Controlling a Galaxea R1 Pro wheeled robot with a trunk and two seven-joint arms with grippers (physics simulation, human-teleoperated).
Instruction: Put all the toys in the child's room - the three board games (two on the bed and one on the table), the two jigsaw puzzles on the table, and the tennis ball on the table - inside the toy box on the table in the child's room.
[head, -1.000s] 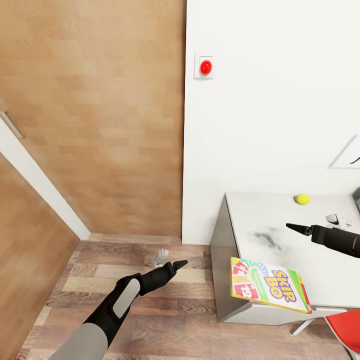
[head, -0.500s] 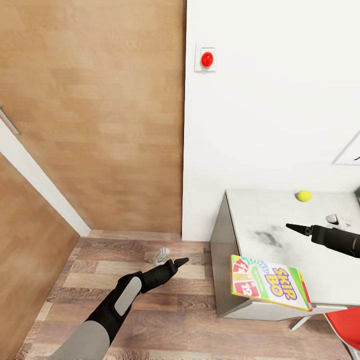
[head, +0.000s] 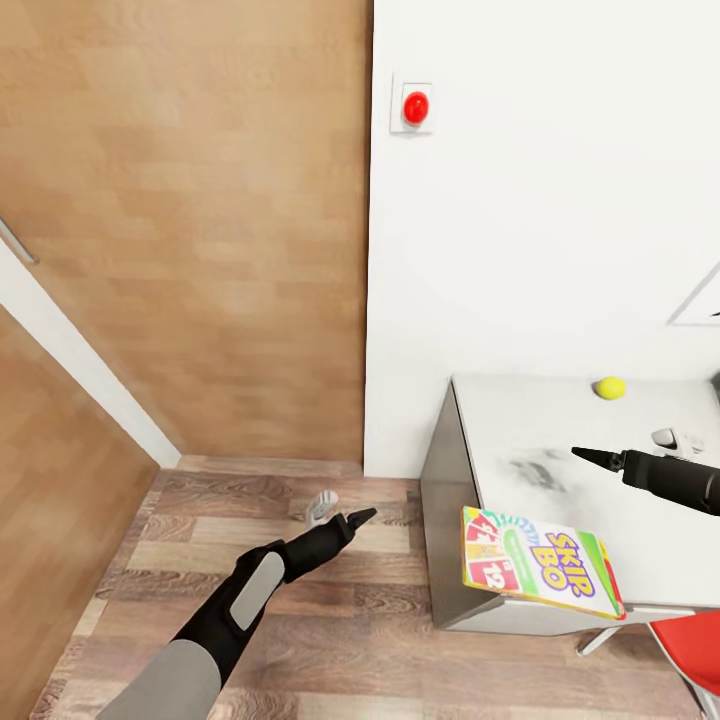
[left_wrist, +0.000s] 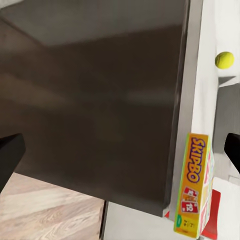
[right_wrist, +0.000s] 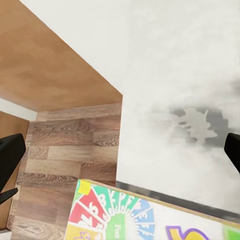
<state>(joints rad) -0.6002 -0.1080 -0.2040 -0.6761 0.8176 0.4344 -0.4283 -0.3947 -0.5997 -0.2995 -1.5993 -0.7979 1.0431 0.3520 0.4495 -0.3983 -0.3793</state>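
A yellow-green "Skip-Bo" board game (head: 540, 562) lies at the front left corner of the pale grey table (head: 520, 420), jutting over its edge; the left wrist view has it as board game (left_wrist: 192, 185), the right wrist view as board game (right_wrist: 150, 215). The tennis ball (head: 609, 387) rests near the wall at the back of the table, also seen as tennis ball (left_wrist: 224, 60). My right gripper (head: 590, 457) hovers open over the tabletop, above and behind the game. My left gripper (head: 355, 520) hangs open over the floor, left of the table. The toy box's grey side shows at the right edge; the jigsaw puzzles and bed are out of view.
A wooden door (head: 200, 230) fills the left, beside a white wall with a red button (head: 415, 107). A red chair (head: 690, 650) stands at the table's front right. A small white item (head: 670, 438) lies on the table, a small grey one (head: 322, 505) on the wood floor.
The whole picture has shifted slightly: wall button, ball and table sit a little higher and further right, so the camera moved. Both arms hold the same pose.
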